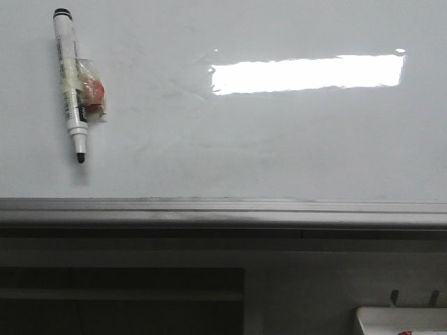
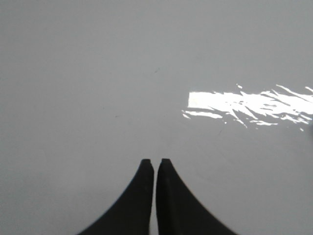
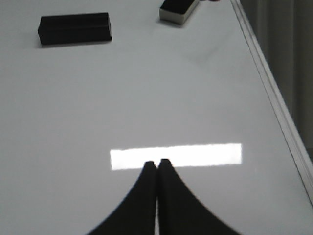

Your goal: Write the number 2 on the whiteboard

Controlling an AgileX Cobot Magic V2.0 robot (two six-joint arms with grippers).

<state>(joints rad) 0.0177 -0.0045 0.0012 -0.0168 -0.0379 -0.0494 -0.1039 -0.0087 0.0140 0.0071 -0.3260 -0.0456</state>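
The whiteboard [image 1: 279,146] fills the front view, glossy white with a bright rectangular glare and a grey metal ledge along its near edge. No number 2 shows on it. A white marker [image 1: 72,84] with a black tip lies uncapped on the board at the far left, taped to a small red-and-clear piece. Neither gripper shows in the front view. My left gripper [image 2: 156,160] is shut and empty over bare board [image 2: 98,73]. My right gripper [image 3: 157,162] is shut and empty over the board [image 3: 146,98].
A black block [image 3: 75,28] and a white-and-black eraser [image 3: 178,10] lie on the board's far part in the right wrist view. The board's metal edge [image 3: 274,98] runs along one side. A small white tray [image 1: 401,321] sits below the ledge at the front right.
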